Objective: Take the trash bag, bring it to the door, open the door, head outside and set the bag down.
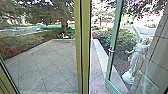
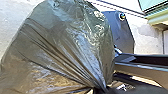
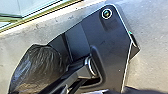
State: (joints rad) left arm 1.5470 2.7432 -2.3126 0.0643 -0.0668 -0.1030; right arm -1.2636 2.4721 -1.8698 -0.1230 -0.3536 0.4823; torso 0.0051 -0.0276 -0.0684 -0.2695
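In the left wrist view the dark, shiny trash bag (image 2: pixel 65 45) bulges large, its plastic drawn into tight folds that meet at my left gripper (image 2: pixel 105 89), which is shut on it. Part of the bag (image 3: pixel 40 67) also shows in the right wrist view, beside the robot's dark base plate. The head view has a glass door (image 1: pixel 109 67) with a green frame and a small handle (image 1: pixel 111 51), standing open at the right. How my right gripper stands cannot be made out.
A yellow-green post (image 1: pixel 83 47) stands between the opening and a glass pane at the left. Outside lie paving (image 1: pixel 47 65), a pale curb (image 1: pixel 101 57) and bushes (image 1: pixel 105 37). A tiled wall (image 1: pixel 158 52) is at the right; a pale figure-like shape (image 1: pixel 136 58) shows in the door glass.
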